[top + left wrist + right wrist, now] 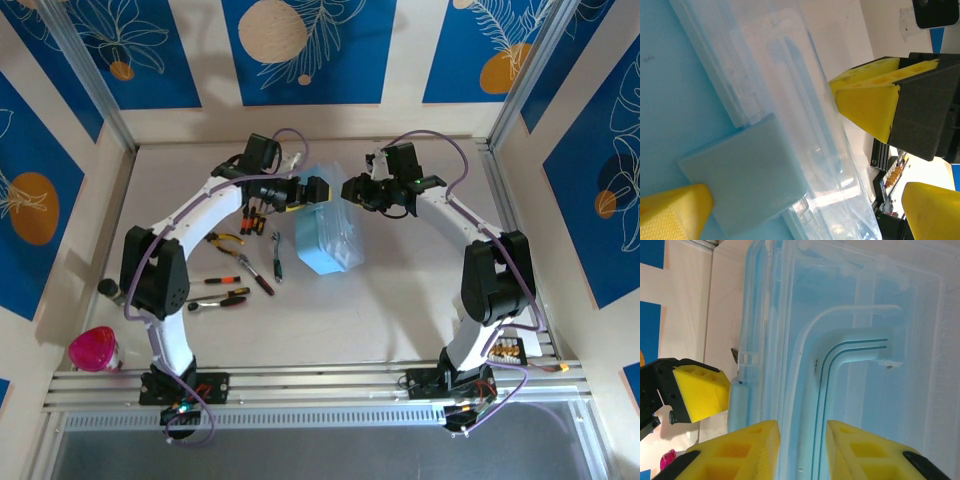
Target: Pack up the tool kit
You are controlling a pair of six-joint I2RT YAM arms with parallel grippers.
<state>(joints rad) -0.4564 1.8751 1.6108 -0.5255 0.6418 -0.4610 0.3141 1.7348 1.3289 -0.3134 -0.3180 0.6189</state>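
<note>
The right gripper (802,450) has its jaws narrowed about 1 leg of the handle (840,365), which runs down between the 2 yellow pads (755,450). I cannot tell whether they press it or merely flank it. The left gripper (805,212) stands spread wide, 1 finger at each lower corner of its own view, holding nothing. A pale blue latch (750,175) lies between its fingers, close to the left one.

Both grippers meet at the far end of the case (325,240), which sits mid-table with its lid apparently shut. In the top view they are very near each other, the left gripper (305,192) facing the right gripper (358,190) across the case's end. The pliers (226,240), the wrench (277,258) and the other tools lie loose on the table to the left of the case, apart from it. None is packed yet.

The step in hand looks like opening the case, with 1 arm steadying it and the other working the latch.

- If the right jaws are loose, a push on the latch would likely slide or twist the case rather than spring it.
- The case is smooth plastic, so a finger may skate off the latch.
- With the grippers this close, a small overshoot could knock 1 against the other.
- A shoved case could scatter the tools.
</note>
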